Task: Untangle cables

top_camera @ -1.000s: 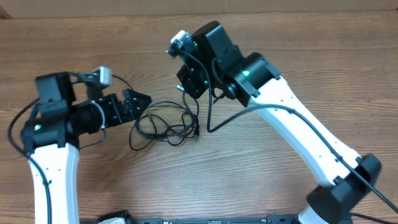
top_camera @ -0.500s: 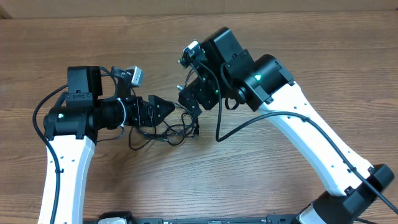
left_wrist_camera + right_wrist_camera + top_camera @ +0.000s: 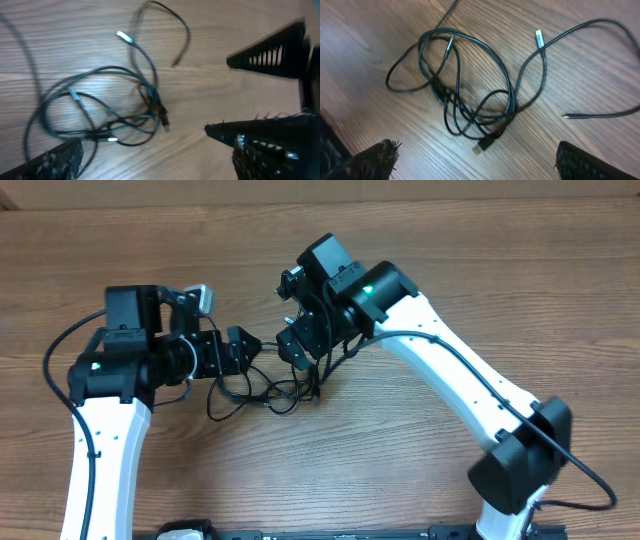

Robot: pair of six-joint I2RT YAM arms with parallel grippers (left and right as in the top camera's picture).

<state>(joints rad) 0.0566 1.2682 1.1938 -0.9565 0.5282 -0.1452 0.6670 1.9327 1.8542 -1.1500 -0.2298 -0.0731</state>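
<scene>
Overhead view: cables (image 3: 285,393) lie knotted on the table (image 3: 400,470) just beneath the left gripper (image 3: 250,348) and right gripper (image 3: 292,348), both spread wide and empty; apparently a reaching stage, next the right should go for the cables while the left backs away, open.

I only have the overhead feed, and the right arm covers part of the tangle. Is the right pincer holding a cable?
Observer: No. The right wrist view shows the right pincer open, with the cables lying loose on the table beneath it, gripped by neither finger.
Operator: Any free end to go for?
Observer: Yes, one silvery plug tip sticks out clear of the knot on a long looping strand.
Operator: And the left pincer?
Observer: The left pincer is open as well; its wrist view shows nothing gripped, the tangle lying on the table in front of it.
</scene>
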